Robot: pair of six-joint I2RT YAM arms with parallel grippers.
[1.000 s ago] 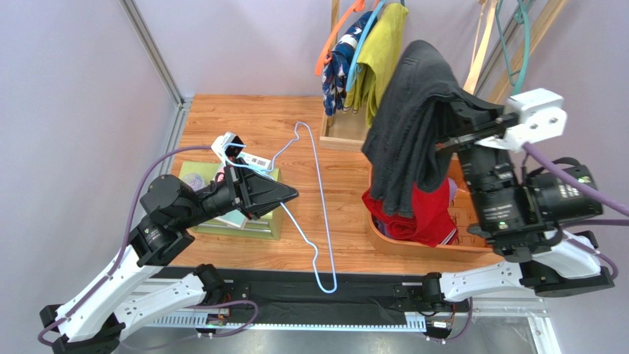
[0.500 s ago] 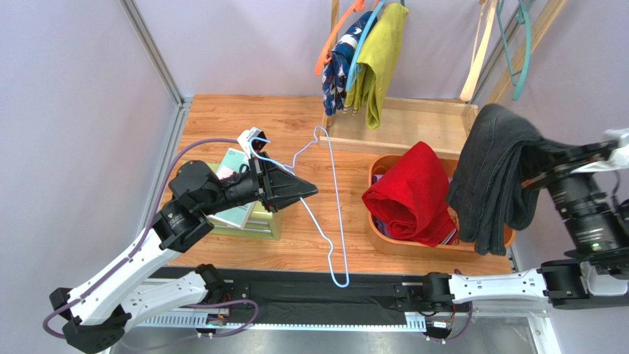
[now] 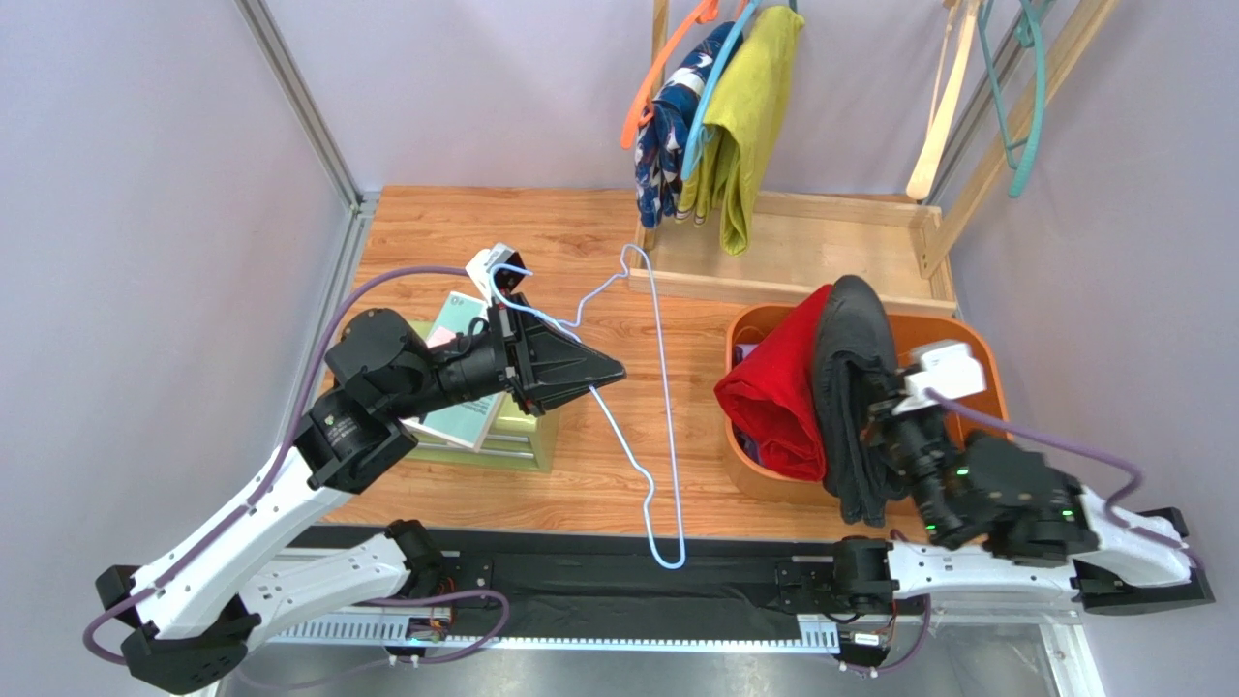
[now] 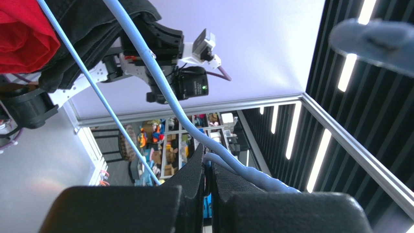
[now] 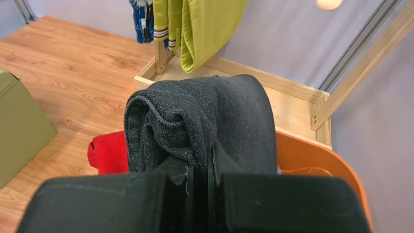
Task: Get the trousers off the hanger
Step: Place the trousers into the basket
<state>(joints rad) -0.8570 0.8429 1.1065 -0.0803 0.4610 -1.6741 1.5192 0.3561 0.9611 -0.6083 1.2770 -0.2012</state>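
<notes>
Obs: right gripper (image 5: 199, 167) closed tight on black trousers (image 3: 855, 392), draped beside red pair (image 3: 778, 385) across bin (image 3: 977, 356) rim; left gripper (image 4: 208, 167) pinches bare hanger (image 3: 662, 421). Risk: let go here, overhanging cloth may drag it outside. Beyond hang green pair (image 3: 749, 102), navy pair (image 3: 672, 131).

Pale lilac walls (image 3: 146, 218) enclose a wood-grain bench (image 3: 480, 240) — a metal post (image 3: 298, 102) stands at its back left corner. Overhead, a dark slatted ceiling (image 4: 369, 97) with long white strip lights (image 4: 291, 131).

Left pincer (image 4: 208, 167) closed, arm extended forward, right pincer (image 5: 199, 167) closed, arm low
</notes>
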